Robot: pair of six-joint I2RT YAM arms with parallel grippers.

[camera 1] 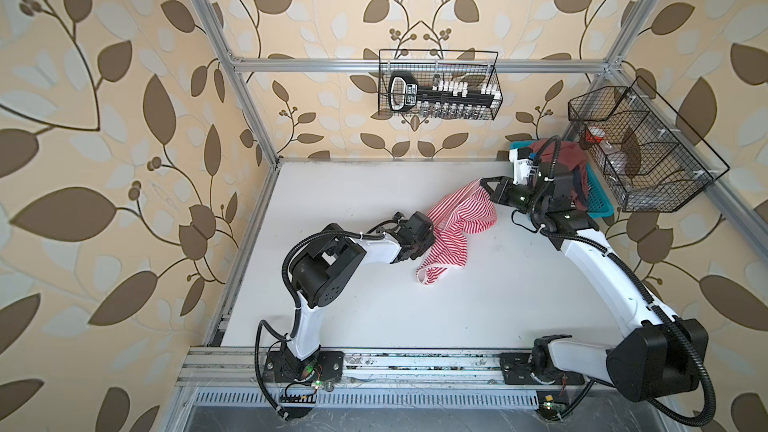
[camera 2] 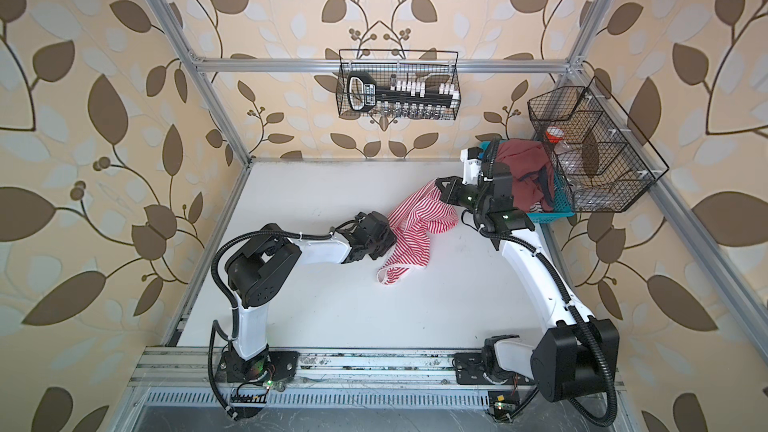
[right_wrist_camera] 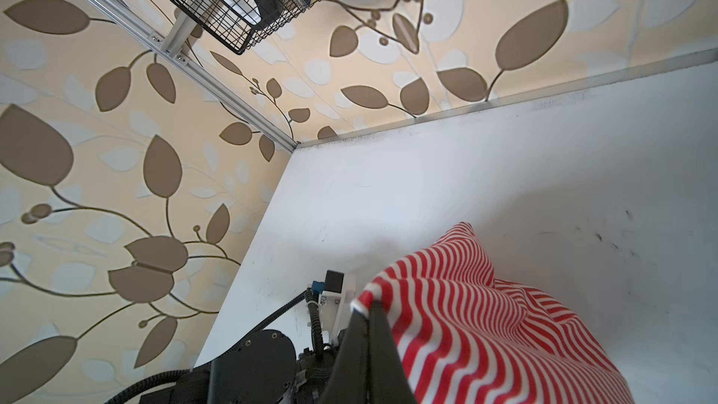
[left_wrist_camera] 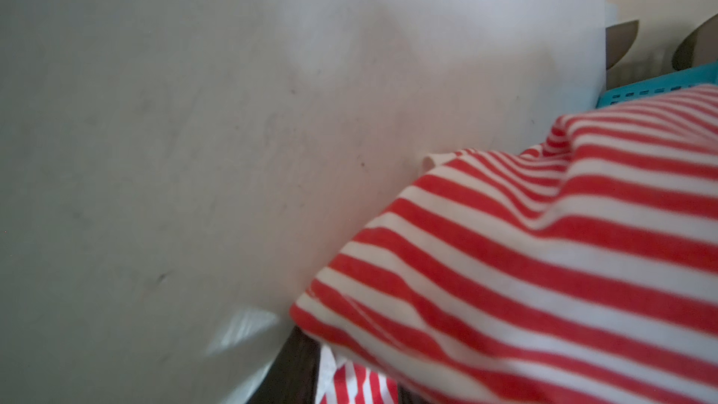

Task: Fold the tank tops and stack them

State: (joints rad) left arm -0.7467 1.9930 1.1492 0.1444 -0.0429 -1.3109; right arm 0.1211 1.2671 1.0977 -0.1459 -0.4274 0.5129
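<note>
Looking down in both top views, I find the striped tank top (camera 1: pixel 457 218) (camera 2: pixel 419 222) out on the white table (camera 1: pixel 374 305), right of centre and toward the far side. It is strung between my two arms, with a strap loop trailing onto the surface nearer me. My right gripper (camera 1: pixel 484 182) (camera 2: pixel 438 182) has its jaws pressed together on the top's far upper edge, holding that end clear of the table. My left gripper (camera 1: pixel 430 234) (camera 2: pixel 388 238) is buried in the cloth's left edge, and from above I cannot tell whether it pinches fabric or merely props it. The dusty red tank top (camera 1: pixel 559 155) (camera 2: pixel 523 164) lies heaped in the blue basket (camera 1: pixel 600 205) (camera 2: pixel 548 216) at the far right corner, behind my right arm. In the left wrist view, striped cloth drapes over a dark finger (left_wrist_camera: pixel 291 367) and hides the jaws, so I get no answer there either. In the right wrist view, the bound hem sits bunched against the closed fingers (right_wrist_camera: pixel 373 347) and the rest billows down toward the table. I judge this knit light, limp and stretchy, so it will sag and fold on itself wherever it is unsupported. I would hold it by the bound hem or the strap seams, at two spread corners. A mid-panel pinch would only bunch it.
</note>
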